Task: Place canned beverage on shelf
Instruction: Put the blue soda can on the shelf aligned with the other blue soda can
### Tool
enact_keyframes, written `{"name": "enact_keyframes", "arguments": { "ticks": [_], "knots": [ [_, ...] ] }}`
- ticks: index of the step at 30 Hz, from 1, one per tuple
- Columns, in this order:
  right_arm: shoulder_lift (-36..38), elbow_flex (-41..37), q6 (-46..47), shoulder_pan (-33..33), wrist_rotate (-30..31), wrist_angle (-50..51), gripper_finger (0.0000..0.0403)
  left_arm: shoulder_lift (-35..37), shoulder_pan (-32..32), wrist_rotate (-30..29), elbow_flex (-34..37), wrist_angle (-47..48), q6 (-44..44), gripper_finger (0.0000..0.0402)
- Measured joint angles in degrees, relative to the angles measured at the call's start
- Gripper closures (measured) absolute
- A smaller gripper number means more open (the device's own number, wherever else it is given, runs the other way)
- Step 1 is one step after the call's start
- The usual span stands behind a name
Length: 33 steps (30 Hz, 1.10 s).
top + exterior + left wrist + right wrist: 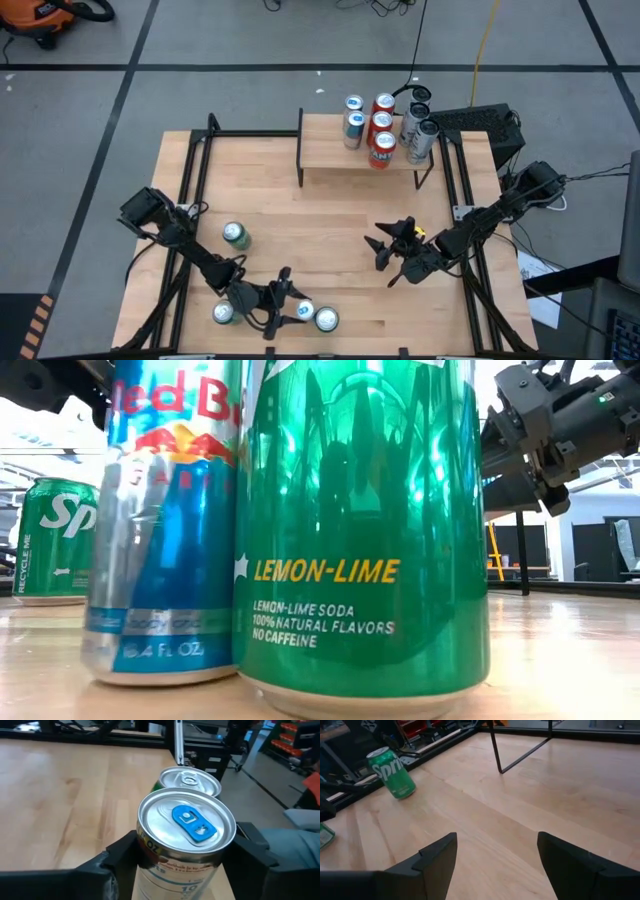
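Observation:
The shelf (335,157) stands at the table's far side with several cans (381,127) on its right end. My left gripper (292,306) is near the table's near edge, shut on a silver-blue Red Bull can (186,817), which stands upright on the table (160,660). A green lemon-lime can (326,319) stands right beside it (365,530). My right gripper (388,250) is open and empty above the table's right middle (497,855). My left gripper holds the Red Bull can by its upper side wall (145,847), just under the top rim, one finger (117,857) on each side. The fingers come in about level. The can stands upright with its bottom on the table.
A green Sprite can (236,235) stands at the table's left middle and shows in the right wrist view (392,772). Another can (222,313) stands near the front left. Black frame rails (195,190) run along both table sides. The shelf's left third is bare wood.

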<state>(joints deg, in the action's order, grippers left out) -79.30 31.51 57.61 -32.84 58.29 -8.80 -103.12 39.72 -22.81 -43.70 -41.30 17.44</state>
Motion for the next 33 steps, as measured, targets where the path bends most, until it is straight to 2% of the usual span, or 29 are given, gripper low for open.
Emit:
{"name": "enact_keyframes", "arguments": {
  "ticks": [5,9,15,18,23,33],
  "knots": [
    [-0.01,0.00,0.01,-1.20,0.19,0.00,0.0138,2.23,-1.79,-1.35,0.11,1.34,-1.71,0.0176],
    [-0.01,0.00,-0.01,-2.44,0.99,0.04,0.0138,7.21,-4.84,-2.20,0.09,5.82,-3.85,0.0178],
    [-0.01,0.00,-0.01,-2.95,5.01,0.15,0.0138,16.24,-13.20,-2.20,0.09,12.37,-9.12,0.0178],
    [-0.03,0.00,-0.67,-2.35,5.07,0.49,0.0138,18.70,-19.69,2.04,0.09,12.68,-10.78,0.0179],
    [-0.03,0.00,-3.16,-1.33,5.03,0.46,0.0138,19.68,-31.90,13.08,-1.06,14.48,-10.45,0.0179],
    [-0.03,0.00,-8.13,-0.30,10.40,1.46,0.0138,19.01,-48.15,24.02,-15.94,22.74,-16.75,0.0179]
  ]
}}
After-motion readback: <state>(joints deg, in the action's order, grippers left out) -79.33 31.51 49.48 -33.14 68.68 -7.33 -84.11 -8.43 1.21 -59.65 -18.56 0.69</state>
